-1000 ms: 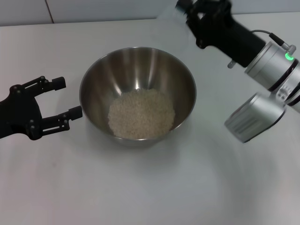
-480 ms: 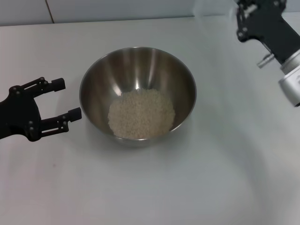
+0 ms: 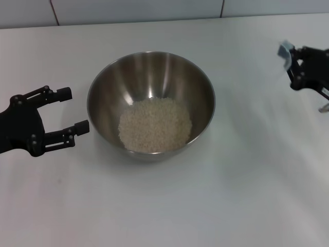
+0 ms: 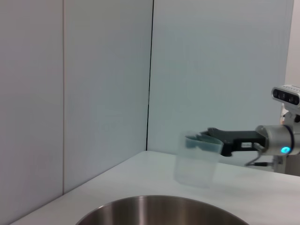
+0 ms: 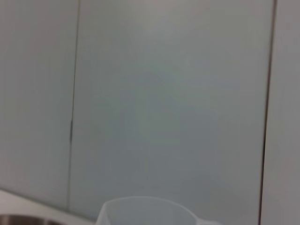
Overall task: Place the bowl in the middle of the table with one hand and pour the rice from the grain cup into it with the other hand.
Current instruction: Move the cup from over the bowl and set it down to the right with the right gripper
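At the left edge of the head view, the black left gripper (image 3: 72,110) lies low over the plain white matte table (image 3: 164,206), its forearm running off the frame's left side and its fingers pointing toward the centre. Its two fingers (image 3: 62,93) are spread wide with nothing between them, and their tips stop just short of the bowl's left wall without touching it.

The large round stainless-steel mixing bowl (image 3: 149,77) stands upright in the middle of the table. Inside, the off-white, slightly beige rice (image 3: 155,125) forms a low round mound covering the bottom and lying a little toward the near wall; the upper brushed walls are bare. In the left wrist view only the bowl's far rim (image 4: 159,211) shows, along the lower edge of the picture.

At the right edge of the head view, well apart from the bowl, the black right gripper (image 3: 298,64) reaches in from the frame's side. It is closed on the small translucent clear plastic grain cup (image 3: 284,53), of which only a pale sliver shows there. The left wrist view shows the cup (image 4: 197,159) upright and see-through, looking empty, held at its rim by the right gripper (image 4: 211,138) above the table (image 4: 140,178). The right wrist view shows just the cup's rim (image 5: 145,211) against a pale panelled wall (image 5: 168,93).
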You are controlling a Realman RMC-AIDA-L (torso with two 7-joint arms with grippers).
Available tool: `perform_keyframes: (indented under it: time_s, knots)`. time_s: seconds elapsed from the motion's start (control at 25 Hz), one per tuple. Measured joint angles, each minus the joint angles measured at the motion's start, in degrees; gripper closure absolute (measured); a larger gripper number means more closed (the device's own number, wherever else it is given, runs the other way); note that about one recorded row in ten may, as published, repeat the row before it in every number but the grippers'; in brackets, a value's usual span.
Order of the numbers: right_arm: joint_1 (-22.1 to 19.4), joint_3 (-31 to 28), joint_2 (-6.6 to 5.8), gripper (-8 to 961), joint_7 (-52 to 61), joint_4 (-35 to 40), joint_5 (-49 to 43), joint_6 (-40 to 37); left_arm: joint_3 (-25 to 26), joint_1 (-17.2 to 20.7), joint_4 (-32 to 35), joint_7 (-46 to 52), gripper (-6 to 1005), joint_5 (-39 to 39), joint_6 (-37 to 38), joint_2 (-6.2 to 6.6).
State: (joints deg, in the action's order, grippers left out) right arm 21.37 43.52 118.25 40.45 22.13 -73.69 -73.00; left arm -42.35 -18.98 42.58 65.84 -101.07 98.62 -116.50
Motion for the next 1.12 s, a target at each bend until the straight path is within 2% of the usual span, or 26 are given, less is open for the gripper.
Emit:
perform_keyframes:
  time_s: [0.24,0.56,1.12]
  knots:
    - [-1.09,-0.03,-0.69,942,2.74,0.2,-3.92,1.6,-0.04,0.0,0.35,-0.25,165,0.0,0.0,0.0]
    - [-0.54,0.43,0.57,927,2.49,0.02,-6.77,8.14,-0.1,0.49,0.47,-0.28,165,-0.18,0.2,-0.04]
    - [1.42,0.42,0.77,900,2.2,-1.87,-6.66,13.12,-0.1,0.26,0.48,-0.42,164,-0.18,0.19,0.05]
